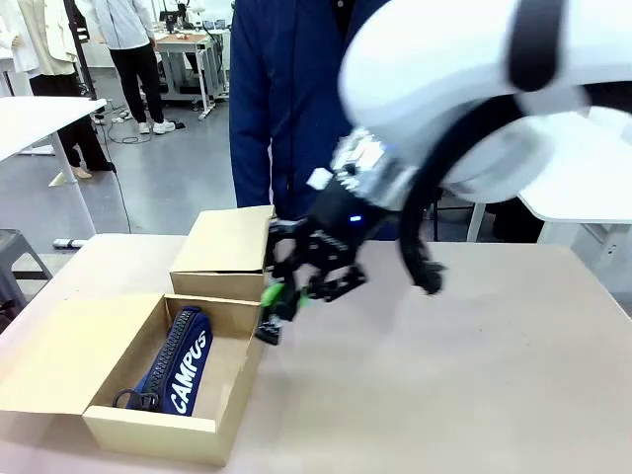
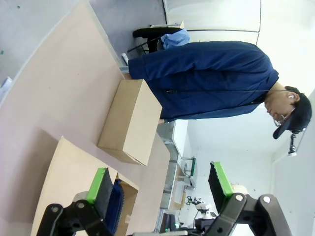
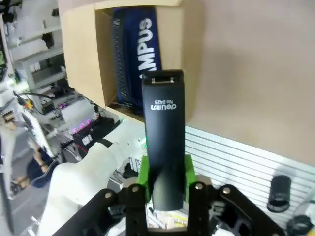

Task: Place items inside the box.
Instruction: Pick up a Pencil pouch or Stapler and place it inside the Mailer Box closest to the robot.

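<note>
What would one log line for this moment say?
right hand: shut on black item | near box rim | navy pouch inside | left hand: open

Soft, even light from above fills the front view, bright and without harsh glare. The right arm [image 1: 464, 89], close to the lens, is a blurred white mass, and a faint shadow lies on the worktop [image 1: 444, 375] beneath it. The inside of the box [image 1: 148, 434] is slightly shaded. In the left wrist view the pale wall behind the person [image 2: 206, 78] is washed out. In the right wrist view the black item [image 3: 163, 132] is sharp and its print legible, while straight edges bow toward the corners.
</note>
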{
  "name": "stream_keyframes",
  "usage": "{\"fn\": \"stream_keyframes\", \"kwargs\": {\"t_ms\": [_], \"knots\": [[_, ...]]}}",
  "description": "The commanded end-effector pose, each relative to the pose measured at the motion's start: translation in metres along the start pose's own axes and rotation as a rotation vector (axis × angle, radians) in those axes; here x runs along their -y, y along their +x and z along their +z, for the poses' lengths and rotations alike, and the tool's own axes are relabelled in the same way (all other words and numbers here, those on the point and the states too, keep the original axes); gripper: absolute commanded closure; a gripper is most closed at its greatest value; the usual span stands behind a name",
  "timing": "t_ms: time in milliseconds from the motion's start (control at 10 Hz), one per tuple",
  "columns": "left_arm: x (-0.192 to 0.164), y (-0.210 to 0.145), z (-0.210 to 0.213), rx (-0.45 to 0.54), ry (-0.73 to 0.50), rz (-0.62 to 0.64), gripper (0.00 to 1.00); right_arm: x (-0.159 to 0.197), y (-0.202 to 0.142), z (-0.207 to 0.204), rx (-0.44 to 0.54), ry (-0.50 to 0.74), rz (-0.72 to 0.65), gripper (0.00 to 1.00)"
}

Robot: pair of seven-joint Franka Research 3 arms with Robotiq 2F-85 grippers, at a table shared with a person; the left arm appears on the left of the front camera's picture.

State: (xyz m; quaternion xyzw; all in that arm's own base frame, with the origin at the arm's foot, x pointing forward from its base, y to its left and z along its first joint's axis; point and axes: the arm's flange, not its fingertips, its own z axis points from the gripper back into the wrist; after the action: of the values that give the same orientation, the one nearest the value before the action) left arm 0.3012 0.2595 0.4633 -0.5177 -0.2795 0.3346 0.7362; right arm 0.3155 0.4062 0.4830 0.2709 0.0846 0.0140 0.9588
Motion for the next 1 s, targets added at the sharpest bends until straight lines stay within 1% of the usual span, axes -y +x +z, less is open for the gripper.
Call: {"fn": "stream_keyframes", "kwargs": {"t_ms": [0, 100, 200, 300, 400, 500, 700, 800, 900], "knots": [[0.0, -0.001, 0.001, 0.0, -0.015, 0.0, 0.0, -0.038, 0.024, -0.033, 0.009, -0.034, 0.003, 0.68], [0.0, -0.001, 0.001, 0.0, -0.015, 0.0, 0.0, -0.047, 0.029, -0.058, 0.015, -0.062, -0.023, 0.68], [0.0, -0.001, 0.001, 0.0, -0.015, 0.0, 0.0, -0.047, 0.032, -0.078, -0.042, -0.075, -0.025, 0.68], [0.0, -0.001, 0.001, 0.0, -0.015, 0.0, 0.0, -0.047, 0.031, -0.093, -0.071, -0.078, -0.015, 0.68], [0.0, -0.001, 0.001, 0.0, -0.015, 0.0, 0.0, -0.048, 0.029, -0.105, -0.063, -0.078, -0.013, 0.68], [0.0, -0.001, 0.001, 0.0, -0.015, 0.0, 0.0, -0.047, 0.029, -0.111, -0.04, -0.087, -0.013, 0.68], [0.0, -0.001, 0.001, 0.0, -0.015, 0.0, 0.0, -0.044, 0.03, -0.112, -0.031, -0.087, -0.041, 0.68], [0.0, -0.001, 0.001, 0.0, -0.015, 0.0, 0.0, -0.044, 0.03, -0.112, -0.03, -0.091, -0.04, 0.36], [0.0, -0.001, 0.001, 0.0, -0.015, 0.0, 0.0, -0.043, 0.031, -0.112, -0.038, -0.077, -0.047, 0.1]]}}
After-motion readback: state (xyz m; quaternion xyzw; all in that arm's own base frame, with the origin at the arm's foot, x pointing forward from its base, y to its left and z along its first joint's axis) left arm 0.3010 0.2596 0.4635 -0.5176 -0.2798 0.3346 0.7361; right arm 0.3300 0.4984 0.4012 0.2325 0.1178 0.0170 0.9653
